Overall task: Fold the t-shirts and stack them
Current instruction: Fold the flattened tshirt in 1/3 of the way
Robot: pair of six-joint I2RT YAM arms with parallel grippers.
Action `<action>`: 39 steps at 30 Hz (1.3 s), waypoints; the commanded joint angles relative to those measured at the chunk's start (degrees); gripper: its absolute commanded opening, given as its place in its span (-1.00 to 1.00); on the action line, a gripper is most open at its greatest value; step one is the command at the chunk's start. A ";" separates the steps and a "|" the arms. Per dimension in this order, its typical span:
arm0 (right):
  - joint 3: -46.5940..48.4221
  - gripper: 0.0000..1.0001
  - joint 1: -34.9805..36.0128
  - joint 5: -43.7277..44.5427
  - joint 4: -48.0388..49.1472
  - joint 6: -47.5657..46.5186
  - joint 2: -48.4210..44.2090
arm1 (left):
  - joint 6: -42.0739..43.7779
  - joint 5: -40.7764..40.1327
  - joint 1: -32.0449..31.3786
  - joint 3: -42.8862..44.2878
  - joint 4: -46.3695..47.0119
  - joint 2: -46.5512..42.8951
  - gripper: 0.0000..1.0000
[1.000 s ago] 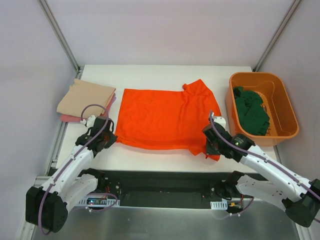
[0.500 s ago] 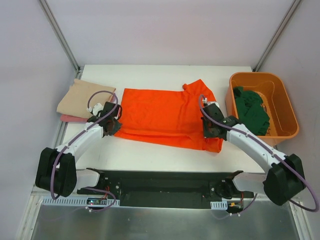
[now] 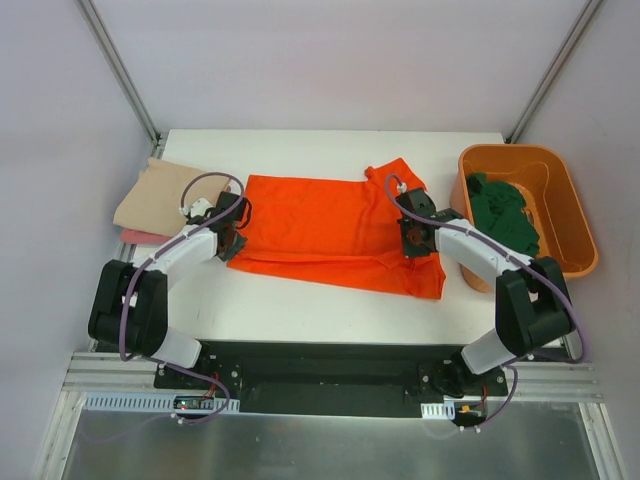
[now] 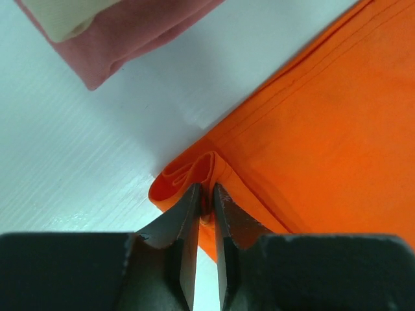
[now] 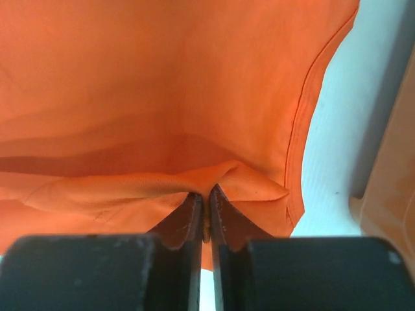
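Top camera is sitting high above and behind the arm bases, looking down and forward from far off, taking in the whole table, the left arm, the right arm, the orange t-shirt and the orange bin. Left wrist camera is riding right behind its own jaws, looking along them very close at the shirt's folded corner, with white table and the pink t-shirt at top left. Right wrist camera is looking past its jaws, equally close, at orange cloth, with a table strip and the bin wall at right. Each wrist view is overlapping the top view at an opposite end of the shirt.
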 commanded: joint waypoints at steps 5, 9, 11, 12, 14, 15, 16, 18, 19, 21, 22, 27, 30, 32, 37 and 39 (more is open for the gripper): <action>11.02 -0.20 -1.26 8.63 5.10 -8.67 8.51 | 3.96 -0.84 0.61 5.74 0.07 -0.59 -0.08; 10.17 0.42 -0.82 8.56 3.15 -6.04 4.05 | 8.97 3.37 0.43 5.65 0.15 -6.13 0.98; 6.31 0.80 -0.39 4.88 4.99 -3.93 -0.34 | 10.91 8.28 0.35 5.21 0.42 -7.63 0.98; 4.37 0.98 -0.21 1.46 5.95 -3.05 -2.89 | 11.61 10.22 0.26 4.95 0.59 -7.98 0.98; -0.28 0.93 -0.12 -4.78 7.71 -0.33 -6.76 | 12.23 14.18 0.00 4.07 1.29 -8.60 0.98; -2.13 0.93 -0.12 -8.55 8.85 1.16 -8.43 | 12.41 15.50 -0.27 3.63 1.91 -8.69 0.98; -4.24 0.93 -0.12 -10.33 9.91 1.96 -9.41 | 12.49 16.91 -0.53 2.93 2.78 -8.69 0.98; -7.85 0.93 -0.12 -16.12 11.67 3.72 -10.64 | 12.85 19.63 -1.15 1.70 5.77 -8.26 0.98; -9.17 0.93 -0.12 -17.45 12.72 3.81 -10.73 | 13.11 21.04 -1.50 1.35 6.82 -7.47 0.98; -10.58 0.93 -0.03 -18.17 15.35 3.99 -9.95 | 14.42 24.37 -1.94 1.78 8.06 -4.67 0.98; -10.24 0.93 -0.12 -18.34 15.98 3.38 -9.07 | 14.78 26.05 -1.94 2.65 8.06 -2.65 0.98; -3.57 0.93 0.14 -23.26 17.12 3.63 -0.29 | 15.05 28.35 -1.94 5.38 8.06 5.36 0.98; 1.69 0.93 0.14 -23.01 18.44 3.81 6.55 | 15.22 25.81 -1.94 6.17 8.06 8.26 0.98; 5.74 0.93 0.06 -22.66 18.27 3.29 10.69 | 15.66 24.93 -1.85 6.53 8.06 10.02 0.98; 13.75 0.93 0.06 -15.72 12.65 2.32 16.16 | 16.18 23.17 -1.85 6.36 7.98 10.91 0.98; 13.50 0.93 0.06 -12.48 12.38 1.79 15.20 | 16.36 22.37 -1.85 5.65 7.89 10.65 0.98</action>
